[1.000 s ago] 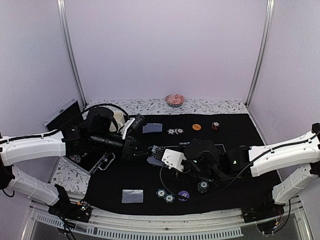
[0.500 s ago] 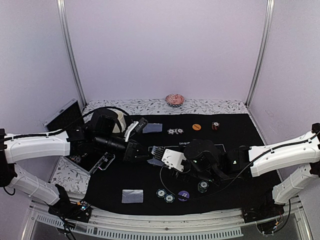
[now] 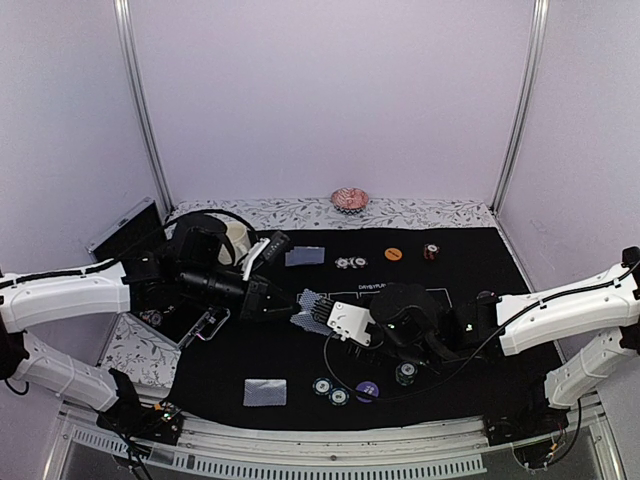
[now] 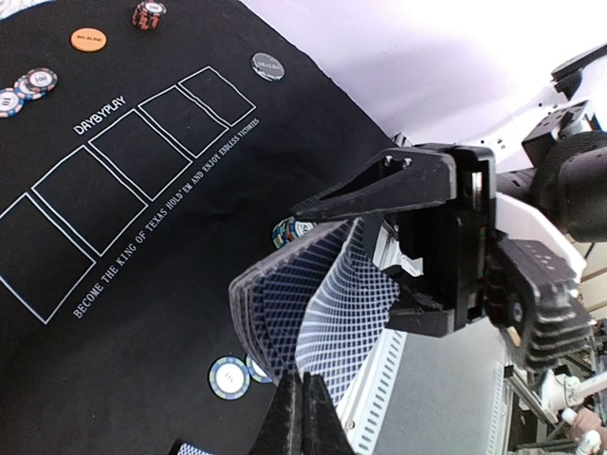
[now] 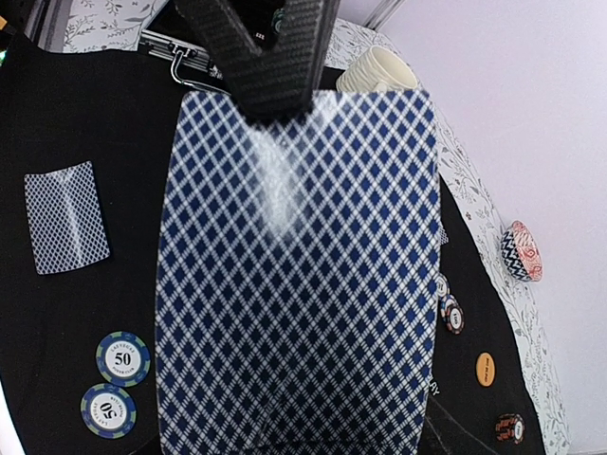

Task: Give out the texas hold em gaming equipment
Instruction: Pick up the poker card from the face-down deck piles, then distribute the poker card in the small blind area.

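Observation:
My right gripper (image 3: 326, 318) grips a deck of blue-diamond-backed playing cards (image 3: 312, 310) and holds it above the black mat. My left gripper (image 4: 303, 409) is shut on the edge of the top card (image 4: 356, 303), which bows away from the deck (image 4: 270, 303). The deck's back fills the right wrist view (image 5: 294, 284), hiding my right fingers; the left fingers (image 5: 270, 57) pinch its far edge. Cards lie at front left (image 3: 265, 392) and at the back (image 3: 305, 256). Chips (image 3: 331, 391), a purple button (image 3: 367, 390) and a chip stack (image 3: 405, 373) lie in front.
A cream mug (image 3: 236, 240) stands behind the left arm, beside an open black case (image 3: 150, 265). A pink ruffled dish (image 3: 349, 198) sits at the back. Chips (image 3: 350, 263), an orange button (image 3: 394, 254) and a chip stack (image 3: 431, 251) lie at the mat's far side.
My left gripper drew back a little, then came in again to the deck's edge. The top card now bows up off the deck.

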Controlling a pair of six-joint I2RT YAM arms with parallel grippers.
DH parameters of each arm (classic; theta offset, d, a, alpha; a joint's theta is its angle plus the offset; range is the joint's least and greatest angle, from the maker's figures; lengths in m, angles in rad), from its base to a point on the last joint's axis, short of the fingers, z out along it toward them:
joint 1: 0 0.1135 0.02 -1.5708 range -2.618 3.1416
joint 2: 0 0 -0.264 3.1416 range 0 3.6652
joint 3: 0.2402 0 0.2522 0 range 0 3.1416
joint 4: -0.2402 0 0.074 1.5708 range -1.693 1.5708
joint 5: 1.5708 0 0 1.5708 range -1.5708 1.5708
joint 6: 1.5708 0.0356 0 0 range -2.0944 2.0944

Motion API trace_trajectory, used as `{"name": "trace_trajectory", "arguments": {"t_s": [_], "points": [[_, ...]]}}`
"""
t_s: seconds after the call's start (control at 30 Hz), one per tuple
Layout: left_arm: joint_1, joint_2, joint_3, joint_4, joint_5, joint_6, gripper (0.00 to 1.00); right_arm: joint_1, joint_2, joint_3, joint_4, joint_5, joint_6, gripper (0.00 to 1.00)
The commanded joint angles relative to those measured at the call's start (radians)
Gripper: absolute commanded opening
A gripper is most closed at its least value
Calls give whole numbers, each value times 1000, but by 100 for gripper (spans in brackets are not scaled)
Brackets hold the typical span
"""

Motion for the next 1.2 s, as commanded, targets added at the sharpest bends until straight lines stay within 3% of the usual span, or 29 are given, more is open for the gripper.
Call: {"name": "trace_trajectory", "arguments": {"t_s": [0.0,0.63,1.0,1.17], "points": [[15,-21,-7,-13,-5,15,0,-8,-37,-15,19,14,15,56],[70,-220,-121,65,72,-102,0,-39,-87,-65,46,31,36,56],[73,-468,-287,-214,14,-250,0,-50,-110,-76,46,49,40,56],[52,-486,-420,-179,-28,-349,0,-50,-106,-67,46,43,38,56]]}}
